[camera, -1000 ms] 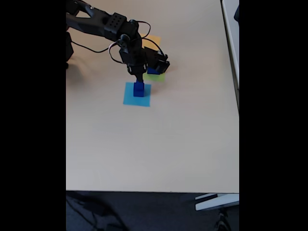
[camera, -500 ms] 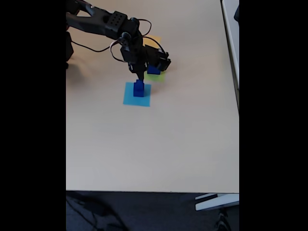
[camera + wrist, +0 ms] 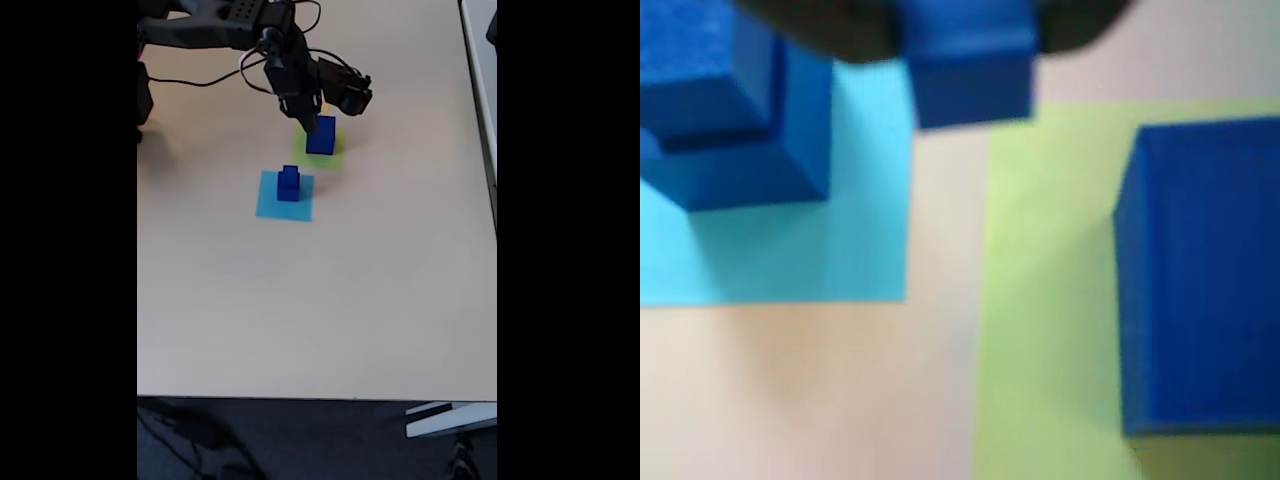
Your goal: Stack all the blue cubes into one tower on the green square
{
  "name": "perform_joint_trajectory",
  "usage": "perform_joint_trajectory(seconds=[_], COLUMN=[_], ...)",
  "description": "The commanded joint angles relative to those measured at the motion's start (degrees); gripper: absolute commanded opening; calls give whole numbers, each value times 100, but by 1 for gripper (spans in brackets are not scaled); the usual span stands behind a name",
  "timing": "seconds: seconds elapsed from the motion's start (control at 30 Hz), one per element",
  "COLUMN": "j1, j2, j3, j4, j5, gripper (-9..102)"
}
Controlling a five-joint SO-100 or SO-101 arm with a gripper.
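Observation:
In the wrist view my gripper (image 3: 970, 35) is shut on a small blue cube (image 3: 970, 85), with a dark finger on each side of it at the top edge. This cube hangs over the gap between the two patches. A large blue cube (image 3: 1200, 280) stands on the green square (image 3: 1050, 300) at the right. Two more blue cubes (image 3: 740, 120) are stacked on the light blue square (image 3: 790, 260) at the left. The fixed view shows the gripper (image 3: 312, 122) just above and left of the large cube (image 3: 321, 138) on the green square (image 3: 337, 156), and the stack (image 3: 289, 183) nearer.
The pale table (image 3: 320, 300) stretches wide and bare toward the front edge. Its right edge (image 3: 494, 200) runs close to a white strip. The arm's body and cables (image 3: 220, 30) reach in from the top left. A white object (image 3: 450, 418) lies below the table's front.
The gripper has lifted away from the stack on the light blue square and swung back and right toward the green square. The large cube is now uncovered.

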Motion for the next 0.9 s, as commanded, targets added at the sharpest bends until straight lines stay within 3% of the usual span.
perform_joint_trajectory(seconds=[0.0,0.43,0.87], j1=[-255,-492,-589], j2=[220,-396,-448], j3=[-413,-149,62], j4=[-97,-940,-967], j5=[211,360,668], gripper=[0,0,0])
